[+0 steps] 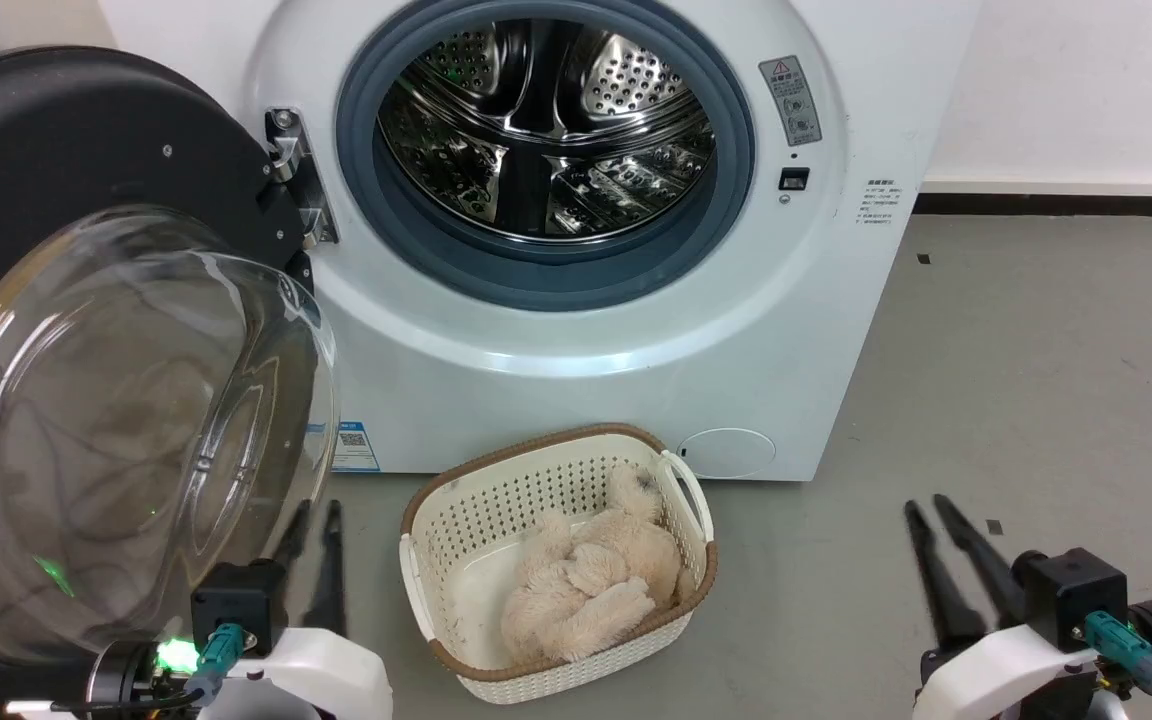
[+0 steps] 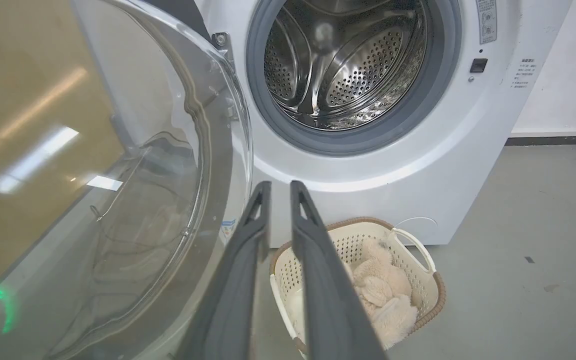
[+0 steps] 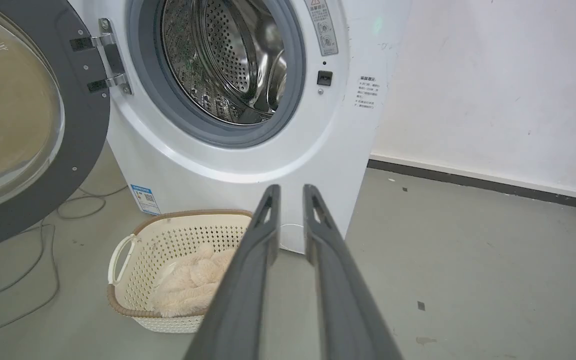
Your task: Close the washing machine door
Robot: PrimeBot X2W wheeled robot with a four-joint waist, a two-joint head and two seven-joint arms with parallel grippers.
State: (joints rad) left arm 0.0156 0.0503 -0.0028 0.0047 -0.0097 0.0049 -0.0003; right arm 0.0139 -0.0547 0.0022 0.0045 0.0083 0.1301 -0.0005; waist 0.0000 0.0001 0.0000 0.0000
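Two empty tools: left gripper [image 1: 314,515] and right gripper [image 1: 924,503], fingers barely parted. Door [image 1: 56,150] hung wide open at washer's [image 1: 576,330] left. We judged closing not begun; next, left gripper needed to push door toward drum.

Readable markings are all located on the front panel of the washing machine [image 1: 836,330].

1. Grey warning label [image 1: 791,100], upper right of the frame, right of the drum opening. It carries a red warning triangle [image 1: 781,68] at the top and round pictograms beneath. Its wording is too small to read.
2. Printed text block [image 1: 876,205], right of the warning label at the panel edge. It has several short dark lines, and the characters are not legible.
3. Blue sticker [image 1: 354,445], lower left corner of the panel. It bears a QR code and white lettering, which is not legible.
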